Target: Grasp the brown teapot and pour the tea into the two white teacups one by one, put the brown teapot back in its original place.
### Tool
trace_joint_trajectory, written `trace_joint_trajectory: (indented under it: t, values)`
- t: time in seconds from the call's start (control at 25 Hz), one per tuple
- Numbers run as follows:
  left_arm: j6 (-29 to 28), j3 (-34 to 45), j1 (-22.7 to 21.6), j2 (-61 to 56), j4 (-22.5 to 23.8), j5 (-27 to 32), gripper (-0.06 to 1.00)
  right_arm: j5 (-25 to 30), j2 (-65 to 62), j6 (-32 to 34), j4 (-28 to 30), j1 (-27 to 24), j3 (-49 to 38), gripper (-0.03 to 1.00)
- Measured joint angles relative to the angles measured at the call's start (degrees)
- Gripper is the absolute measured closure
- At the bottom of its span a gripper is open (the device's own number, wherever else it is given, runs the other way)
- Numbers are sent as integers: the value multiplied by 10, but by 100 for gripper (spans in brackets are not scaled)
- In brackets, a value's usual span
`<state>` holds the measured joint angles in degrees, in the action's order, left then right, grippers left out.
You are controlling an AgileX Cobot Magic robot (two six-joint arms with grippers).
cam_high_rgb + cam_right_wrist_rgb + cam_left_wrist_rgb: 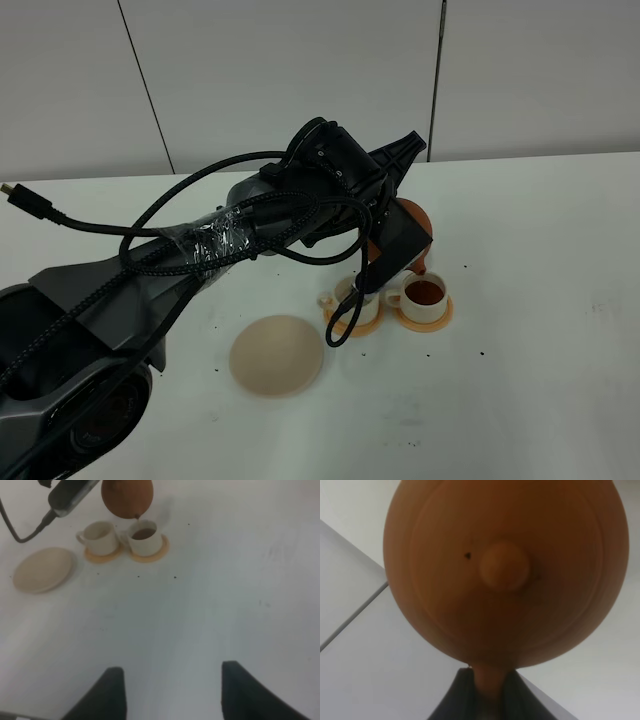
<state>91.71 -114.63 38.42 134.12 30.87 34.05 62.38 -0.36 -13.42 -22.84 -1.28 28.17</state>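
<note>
My left gripper (398, 243) is shut on the loop handle of the brown teapot (414, 217) and holds it tilted, spout down, over the right white teacup (426, 294), which holds brown tea. The left white teacup (352, 297) stands beside it, partly behind a cable; its inside looks empty in the right wrist view (100, 536). Each cup sits on an orange coaster (440, 318). The beige trivet (276, 354) lies bare to the front left. In the left wrist view the teapot (504, 565) fills the frame, with the left gripper (490, 700) shut on its handle. My right gripper (172, 695) is open and empty, well away from the cups.
Thick black cables (180, 225) loop off the left arm, and one hangs down beside the left cup. The white table (540, 400) carries a few small dark specks. A grey panelled wall (300, 70) stands behind the table.
</note>
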Motion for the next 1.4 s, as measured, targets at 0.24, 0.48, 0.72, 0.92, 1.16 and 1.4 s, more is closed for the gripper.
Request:
trace_joint_trajectory:
  t: [0.24, 0.48, 0.72, 0.92, 1.16, 1.4]
  values:
    - [-2, 0, 0, 0, 0, 0, 78, 0, 0, 0, 0, 0, 0, 55]
    - [-2, 0, 0, 0, -13, 1, 78, 0, 0, 0, 0, 0, 0, 55]
    - [-2, 0, 0, 0, -35, 6, 78, 0, 0, 0, 0, 0, 0, 55]
    - [-20, 0, 0, 0, -37, 10, 78, 0, 0, 0, 0, 0, 0, 55]
    - [-65, 0, -1, 0, -39, 21, 78, 0, 0, 0, 0, 0, 0, 55]
    - [-110, 0, -12, 0, -61, 37, 78, 0, 0, 0, 0, 0, 0, 55]
